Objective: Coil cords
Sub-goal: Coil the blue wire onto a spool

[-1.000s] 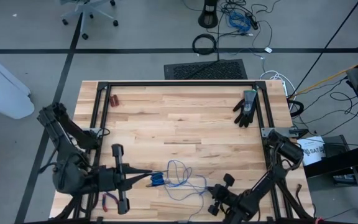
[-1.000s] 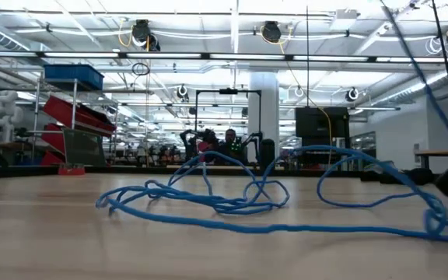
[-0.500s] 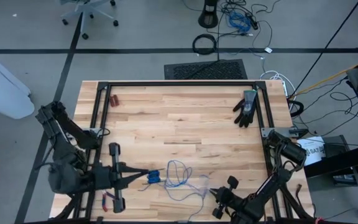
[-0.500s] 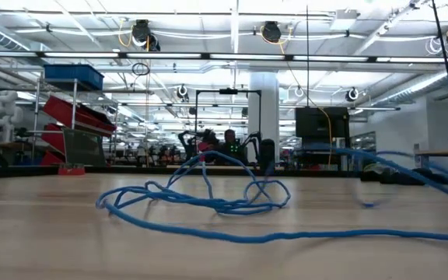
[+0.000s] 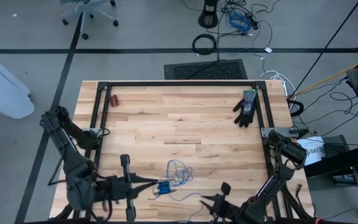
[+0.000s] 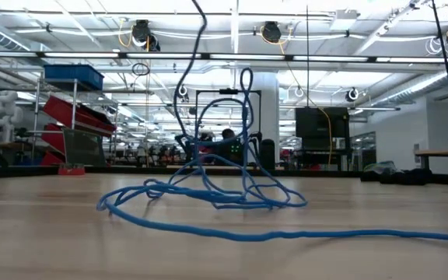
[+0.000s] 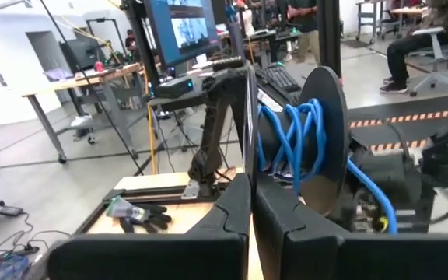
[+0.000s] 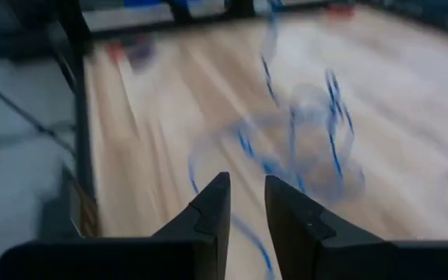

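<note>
The thin blue cord (image 5: 179, 171) lies in loose loops near the table's front edge. In the low view one strand (image 6: 197, 31) climbs out of the picture's top while the loops (image 6: 208, 194) rest on the wood. My left gripper (image 5: 154, 183) points level toward the table's right, shut, with the black spool of blue cord (image 5: 163, 186) right at its fingertips. My right gripper (image 5: 205, 200) stands open to the right of the loops, close to a trailing strand (image 5: 194, 196) but holding nothing. The right wrist view shows its parted fingers (image 8: 247, 206) and the blurred cord (image 8: 333, 117) beyond them. My left gripper holds the cord's spool, its rim pinched between its two shut fingers (image 7: 239, 210). The fingers come in level from the table's left. The held end is lifted; the cord drops from it, and its loops lie slack on the table.
A black glove (image 5: 246, 107) lies at the far right, also seen in the left wrist view (image 7: 134, 214). A small reddish thing (image 5: 114, 99) lies at the far left. A black frame rail (image 5: 179, 83) borders the table. Bare wood fills the table's middle.
My right gripper has opened and let go of the cord, then risen a little. The freed strand has dropped flat onto the table. My left gripper has gone toward the table's right and near edge with the spool of cord, and the loops have drawn closer together.
</note>
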Controlling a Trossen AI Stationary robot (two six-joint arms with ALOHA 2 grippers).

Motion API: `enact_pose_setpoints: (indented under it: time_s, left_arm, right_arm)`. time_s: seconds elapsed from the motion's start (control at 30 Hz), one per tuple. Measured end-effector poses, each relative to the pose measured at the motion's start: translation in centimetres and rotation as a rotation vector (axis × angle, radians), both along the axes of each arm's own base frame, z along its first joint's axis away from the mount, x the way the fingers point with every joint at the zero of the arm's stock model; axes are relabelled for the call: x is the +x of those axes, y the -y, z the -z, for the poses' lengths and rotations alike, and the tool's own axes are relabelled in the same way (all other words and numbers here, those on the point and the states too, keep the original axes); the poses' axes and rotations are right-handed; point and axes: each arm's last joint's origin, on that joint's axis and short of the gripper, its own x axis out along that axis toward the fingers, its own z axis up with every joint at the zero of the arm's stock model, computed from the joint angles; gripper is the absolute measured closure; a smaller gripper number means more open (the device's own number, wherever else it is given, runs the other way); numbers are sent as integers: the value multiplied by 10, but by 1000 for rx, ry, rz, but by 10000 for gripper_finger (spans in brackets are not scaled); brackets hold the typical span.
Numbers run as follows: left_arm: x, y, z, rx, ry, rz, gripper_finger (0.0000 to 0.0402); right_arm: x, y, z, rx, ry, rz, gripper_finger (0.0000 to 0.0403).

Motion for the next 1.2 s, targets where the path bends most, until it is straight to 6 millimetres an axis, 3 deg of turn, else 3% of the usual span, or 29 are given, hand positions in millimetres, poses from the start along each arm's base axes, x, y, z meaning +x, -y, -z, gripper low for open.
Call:
enact_pose_setpoints:
  time_s: [0.23, 0.53, 0.87, 1.2]
  left_arm:
    - [4, 2, 5, -7, -9, -7, 395]
    - [2, 5, 6, -6, -11, 3, 395]
    - [-4, 10, 6, 2, -12, 23, 395]
    - [7, 0, 5, 2, -10, -25, 395]
  right_arm:
    - [36, -6, -24, -96, 144, -63, 332]
    - [81, 12, -60, -215, 218, -315, 332]
    - [75, 49, -92, -217, 47, -379, 332]
    - [65, 40, -74, -144, -52, -422, 332]
